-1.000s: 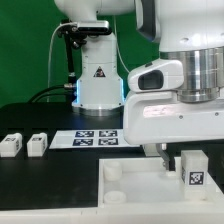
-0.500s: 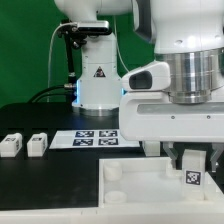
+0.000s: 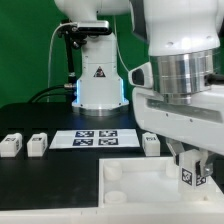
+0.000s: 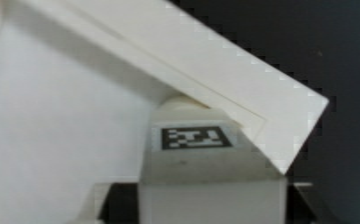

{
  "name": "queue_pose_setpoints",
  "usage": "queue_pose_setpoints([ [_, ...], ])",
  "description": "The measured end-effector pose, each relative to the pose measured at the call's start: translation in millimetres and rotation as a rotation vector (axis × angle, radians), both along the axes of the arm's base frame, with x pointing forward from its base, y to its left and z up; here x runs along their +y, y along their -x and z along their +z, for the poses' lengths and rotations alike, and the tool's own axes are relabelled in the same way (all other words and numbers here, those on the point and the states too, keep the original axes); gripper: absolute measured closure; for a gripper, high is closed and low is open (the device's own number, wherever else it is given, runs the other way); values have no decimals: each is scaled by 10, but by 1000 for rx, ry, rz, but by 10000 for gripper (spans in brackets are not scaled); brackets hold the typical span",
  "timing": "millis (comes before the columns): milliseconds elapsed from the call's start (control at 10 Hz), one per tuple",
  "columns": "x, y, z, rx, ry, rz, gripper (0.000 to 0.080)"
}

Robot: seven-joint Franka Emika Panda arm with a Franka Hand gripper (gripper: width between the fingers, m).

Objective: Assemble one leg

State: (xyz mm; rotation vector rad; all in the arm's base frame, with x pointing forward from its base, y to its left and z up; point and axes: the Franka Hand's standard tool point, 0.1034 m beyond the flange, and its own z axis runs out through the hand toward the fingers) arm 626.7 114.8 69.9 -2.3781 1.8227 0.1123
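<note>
1. The gripper is pinched on a leg, holding it upright over the panel, at the corner on the exterior view's right. The wrist view shows the leg tag-face out between the fingers, its far end at a rounded socket near the panel corner.

2. Misalignment is the main risk. The leg looks slightly tilted in the exterior view. If its end meets the socket rim off-centre, pushing down could jam it or skew it in the grip.

3. Slip is the next risk. The fingers seem to hold only the upper part of the block, so a sideways load at the socket could twist the leg out of line or lever it free.

4. The panel could shift. Nothing visible pins it to the table, so a hard or off-axis push might slide it and spoil the aim.

5. I cannot tell whether the leg is already seated, since the joint is too small and blurry in the exterior view. Letting go too soon could leave it to topple.

6. Three spare legs lie on the table and the marker board sits between them, all well clear of the corner.
</note>
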Motion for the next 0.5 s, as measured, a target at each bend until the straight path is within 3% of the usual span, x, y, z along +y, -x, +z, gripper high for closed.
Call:
queue_pose_setpoints([
  [200, -5, -2, 0, 43, -43, -267, 502],
  [500, -1, 2, -3, 76, -50, -452, 502],
])
